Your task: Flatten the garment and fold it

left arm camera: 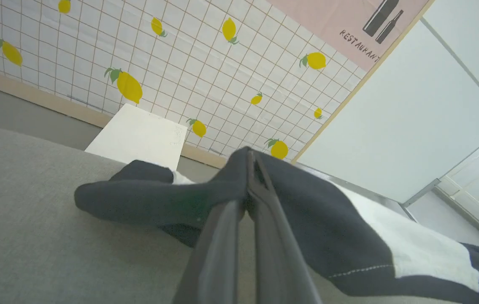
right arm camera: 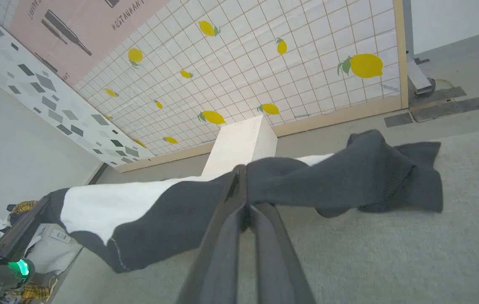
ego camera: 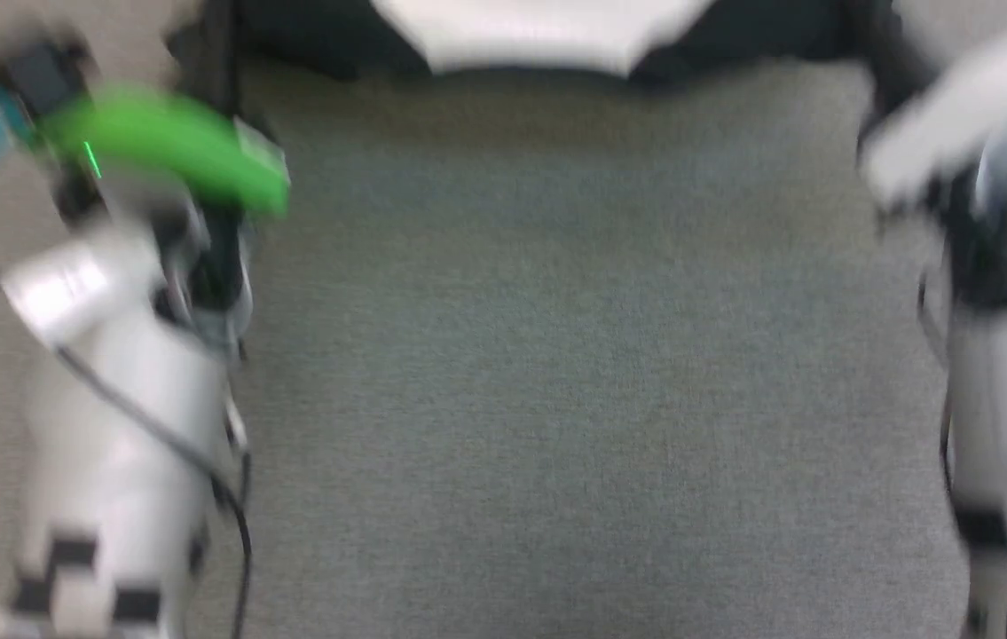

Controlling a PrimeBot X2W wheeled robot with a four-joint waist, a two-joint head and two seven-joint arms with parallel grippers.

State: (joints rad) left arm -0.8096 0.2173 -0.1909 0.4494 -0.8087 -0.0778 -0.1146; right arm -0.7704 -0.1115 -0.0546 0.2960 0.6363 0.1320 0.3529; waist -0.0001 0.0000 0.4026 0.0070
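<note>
The garment [right arm camera: 108,207], a T-shirt with a white body panel and black sleeves and sides, hangs stretched between my two grippers above the grey cloth surface [right arm camera: 391,253]. My right gripper [right arm camera: 241,177] is shut on black fabric at one shoulder, and a black sleeve [right arm camera: 382,177] droops beyond it. My left gripper [left arm camera: 251,162] is shut on the garment's black fabric [left arm camera: 315,219], with another sleeve [left arm camera: 138,198] trailing onto the surface. In the blurred head view, the garment [ego camera: 538,35] lies at the top edge between both pale forearms.
A white box [right arm camera: 243,143] stands on the floor past the surface, before a lemon-patterned tiled wall [left arm camera: 180,63]. A pile of other clothes [right arm camera: 32,291] lies at the lower left of the right wrist view. Wide grey surface [ego camera: 556,355] spreads between my arms.
</note>
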